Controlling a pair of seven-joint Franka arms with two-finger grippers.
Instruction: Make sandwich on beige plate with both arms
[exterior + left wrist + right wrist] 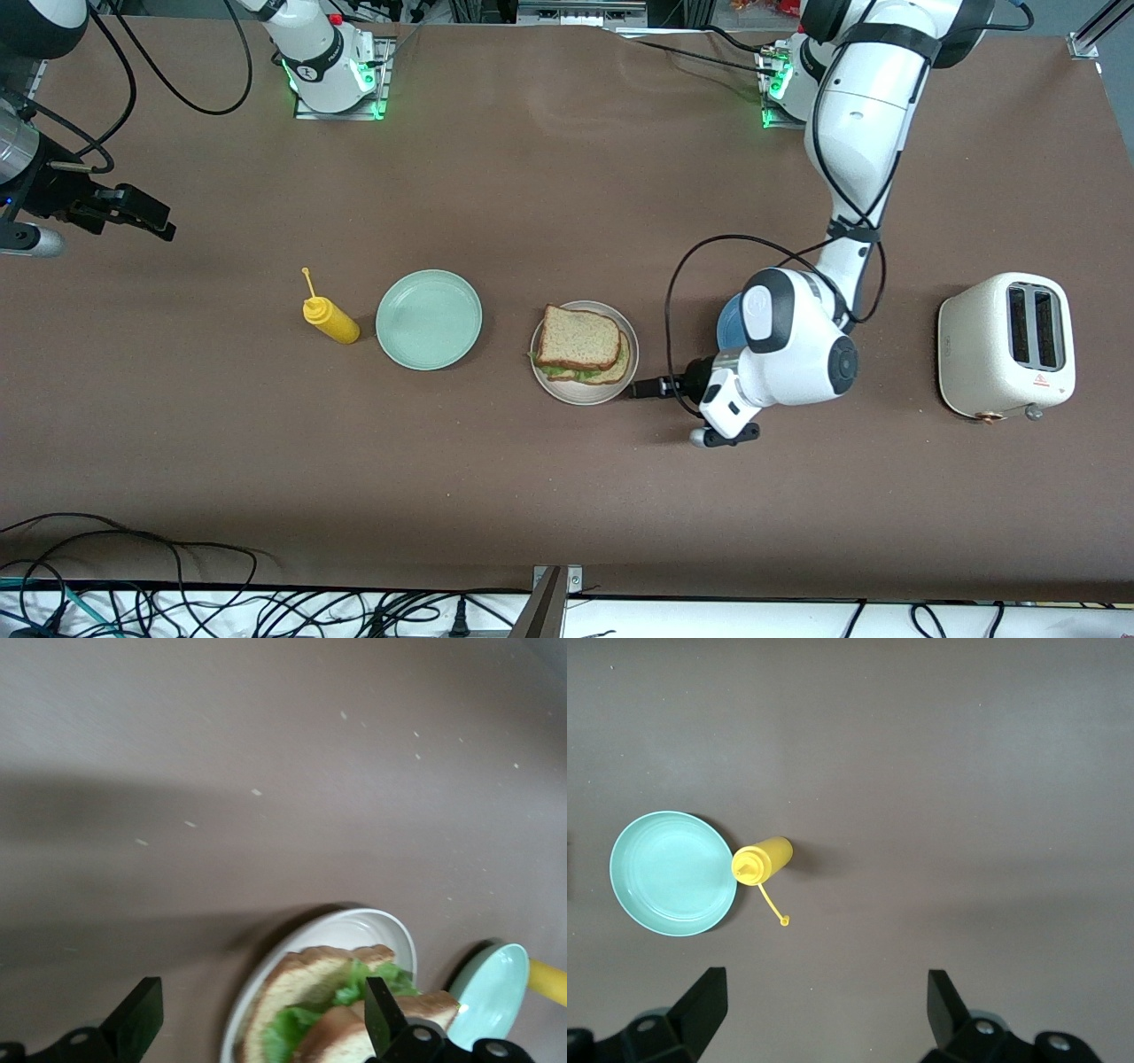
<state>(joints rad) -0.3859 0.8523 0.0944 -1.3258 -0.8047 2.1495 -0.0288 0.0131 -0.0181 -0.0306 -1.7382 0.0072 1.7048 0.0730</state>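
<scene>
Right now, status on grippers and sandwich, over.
Left gripper open, low beside the beige plate. Right gripper open, waiting over bare table. Sandwich assembled on plate. Nothing in the way.

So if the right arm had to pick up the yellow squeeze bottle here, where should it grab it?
Around the yellow squeeze bottle's body, below the nozzle, coming from above. In the right wrist view it seems to stand upright, its thin cap tether sticking out from the tip and too slight to grip. The mint green plate sits close beside it, so set the fingers across the line between them.
</scene>
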